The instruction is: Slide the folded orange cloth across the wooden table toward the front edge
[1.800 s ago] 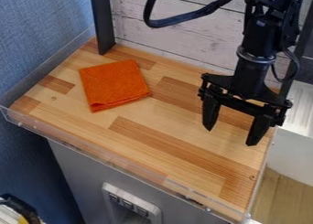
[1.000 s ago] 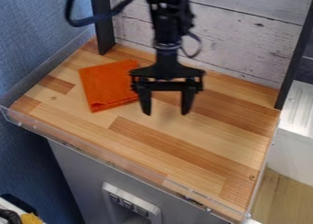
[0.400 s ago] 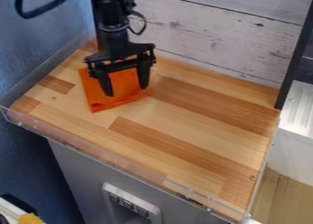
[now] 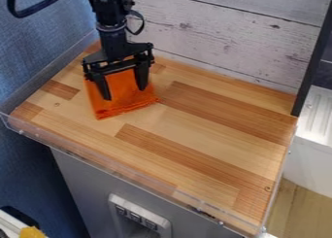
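The black gripper [image 4: 124,94] hangs over the left part of the wooden counter, its two fingers spread apart and nothing held between them. Directly beneath it lies a folded orange cloth [image 4: 123,106], flat on the wood, its upper part partly hidden behind the gripper. Whether the fingertips touch the cloth, I cannot tell.
A clear plastic rim [image 4: 117,170] runs along the front edge of the wooden counter [image 4: 201,130]. Behind stands a whitewashed plank wall [image 4: 227,42], with a dark post [image 4: 314,67] at the right. Blue fabric [image 4: 32,47] is on the left.
From the right side of the counter, the gripper has moved left to a place over the orange cloth, with its fingers still apart. The cloth has not visibly moved.
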